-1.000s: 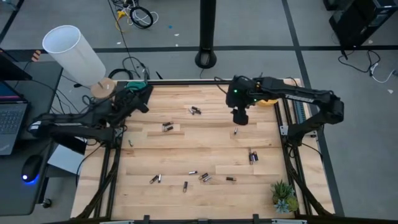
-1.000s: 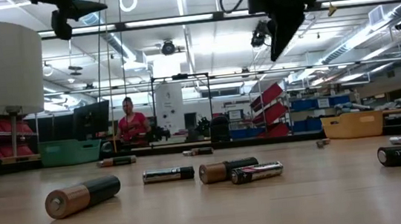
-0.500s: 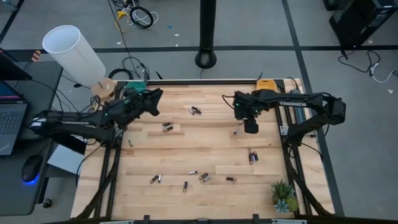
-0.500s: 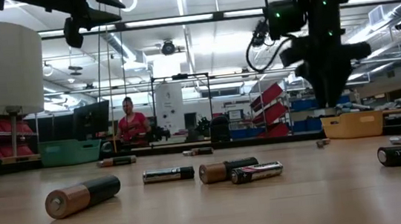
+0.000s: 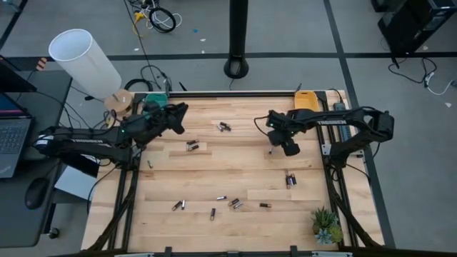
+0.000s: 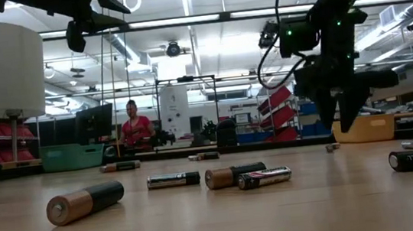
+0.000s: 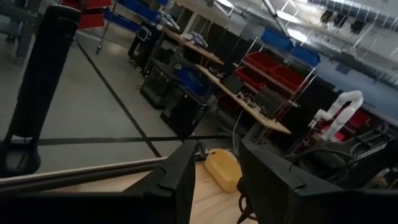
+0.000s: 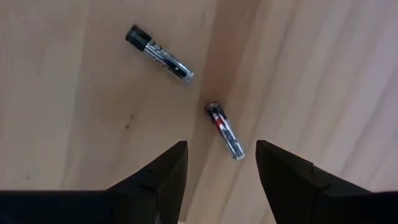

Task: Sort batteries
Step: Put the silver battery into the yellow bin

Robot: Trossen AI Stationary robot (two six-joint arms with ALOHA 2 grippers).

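Observation:
Several small batteries lie flat and scattered on the wooden table [image 5: 235,168]: a pair [image 5: 223,127] near the far edge, a pair [image 5: 191,145] left of centre, a pair [image 5: 290,180] at the right, and others along the near edge [image 5: 234,203]. My right gripper [image 5: 284,148] hangs open, pointing down, just above the table. In its wrist view one slim battery [image 8: 225,130] lies just ahead of the gap between its fingers and another [image 8: 158,53] lies farther off. My left gripper [image 5: 178,118] is open, held high over the far left part of the table.
A teal tray [image 5: 153,98] and an orange tray [image 5: 307,100] sit at the far edge. A white lamp [image 5: 82,61] stands beyond the far left corner and a small plant [image 5: 325,225] stands at the near right corner. A person [image 6: 136,129] is far behind the table.
My right gripper has moved from the far side toward the near and right edges and come down close to the table, above a single battery. My left gripper has shifted a little toward the right, then held still. No battery has moved.

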